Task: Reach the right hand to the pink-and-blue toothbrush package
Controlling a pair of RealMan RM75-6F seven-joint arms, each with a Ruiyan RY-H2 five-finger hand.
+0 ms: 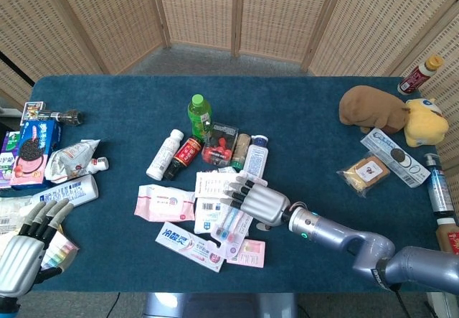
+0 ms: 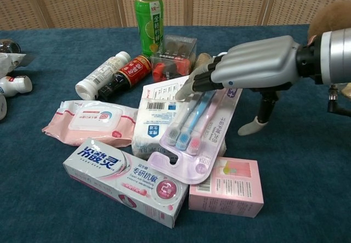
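The pink-and-blue toothbrush package (image 2: 194,139) lies slanted on a white packet in the middle of the pile, its clear blister showing pink and blue brushes (image 1: 228,226). My right hand (image 2: 249,67) hovers over the package's upper half with the fingers stretched out toward the left and the thumb hanging down to the right of it; it holds nothing, and touch cannot be told. From the head view the right hand (image 1: 259,201) covers the package's top. My left hand (image 1: 21,255) stays open at the table's near left corner, away from the pile.
Around the package lie a toothpaste box (image 2: 129,181), a pink box (image 2: 227,187), a wet-wipes pack (image 2: 90,121), a green bottle (image 2: 150,17) and small bottles (image 2: 126,75). Snack packs (image 1: 32,149) sit at the left; plush toys (image 1: 391,113) and bottles at the right.
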